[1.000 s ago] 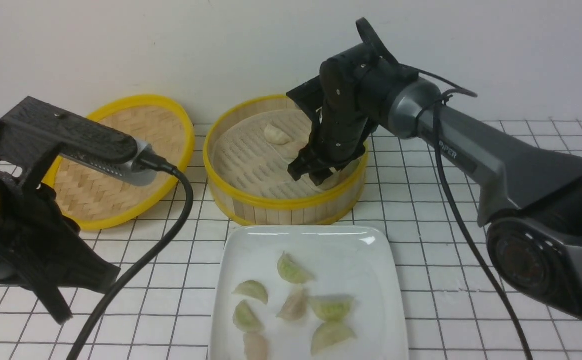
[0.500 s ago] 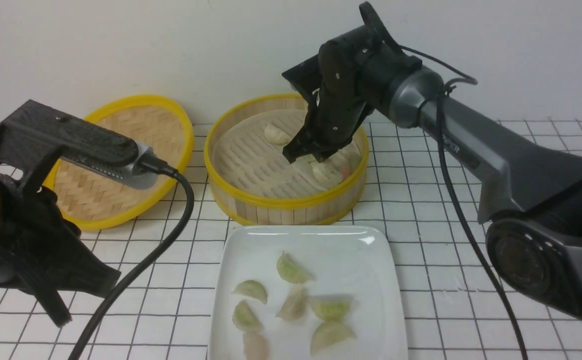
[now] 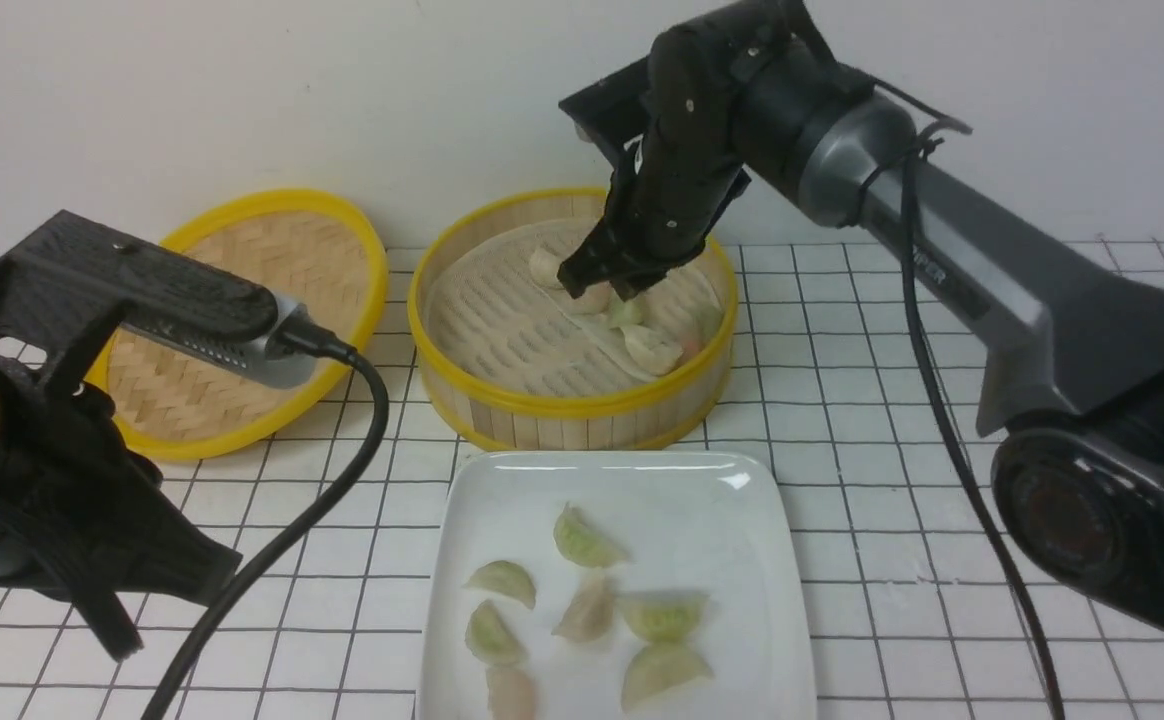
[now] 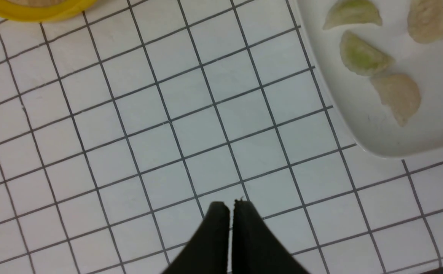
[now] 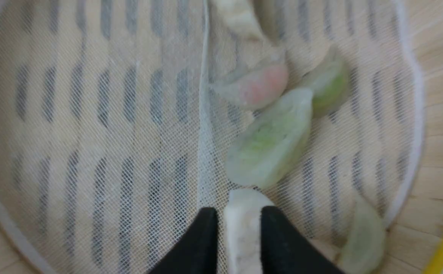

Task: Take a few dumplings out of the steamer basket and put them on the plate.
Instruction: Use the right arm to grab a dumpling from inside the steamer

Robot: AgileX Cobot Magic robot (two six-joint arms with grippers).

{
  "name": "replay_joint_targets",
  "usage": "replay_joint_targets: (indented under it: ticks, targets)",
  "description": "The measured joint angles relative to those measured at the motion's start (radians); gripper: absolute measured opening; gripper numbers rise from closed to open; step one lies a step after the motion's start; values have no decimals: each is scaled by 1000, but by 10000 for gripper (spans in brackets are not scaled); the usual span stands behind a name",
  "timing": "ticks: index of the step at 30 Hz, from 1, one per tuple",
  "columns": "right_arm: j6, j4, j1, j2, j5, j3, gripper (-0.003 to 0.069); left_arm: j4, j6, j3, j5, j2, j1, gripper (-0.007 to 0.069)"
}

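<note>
The steamer basket (image 3: 570, 408) stands at the back centre, with several dumplings (image 3: 650, 347) lying on its liner. My right gripper (image 3: 604, 286) hangs just above them, nearly shut and empty, with a cream dumpling (image 5: 241, 228) on the liner beneath its black fingers (image 5: 200, 243). Below it in the right wrist view lie a green dumpling (image 5: 269, 146) and a pink one (image 5: 257, 85). The white plate (image 3: 502, 490) in front of the basket carries several dumplings (image 3: 584, 540). My left gripper (image 4: 231, 207) is shut and empty, well above the tiled table to the left of the plate.
A shallow woven lid (image 3: 242, 300) with a yellow rim lies at the back left. My left arm (image 3: 52, 470) and its black cable (image 3: 272, 540) fill the near left. The right arm (image 3: 992, 290) reaches in from the right. A white wall closes the back.
My right gripper has nearly closed and risen from the basket, empty. The left arm has barely moved.
</note>
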Motion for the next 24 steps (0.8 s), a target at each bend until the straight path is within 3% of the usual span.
replay_joint_targets:
  ticks: [2, 3, 5, 8, 10, 13, 14, 24]
  targets:
    - [-5, -3, 0, 19, 0, 0, 238, 0, 0, 0, 0, 0, 0, -6]
    - [-7, -16, 0, 36, 0, 0, 314, 0, 0, 0, 0, 0, 0, -6]
    - [-7, -35, 0, 57, 0, 0, 397, -1, 0, 0, 0, 0, 0, -6]
    - [-6, -61, 0, 81, 0, 0, 458, -2, 1, 0, 0, 0, 0, -6]
    - [1, -69, 0, 88, -1, 0, 457, -2, 1, 0, 1, 0, 0, -6]
    - [23, -66, 0, 90, -8, 0, 364, -3, 4, 0, 1, 0, 0, -6]
    - [30, -57, -1, 91, -8, 0, 263, -3, 6, 0, 2, 0, 0, -6]
    - [58, 3, -1, -18, 1, 8, 264, -3, 7, 0, 5, 0, 0, -6]
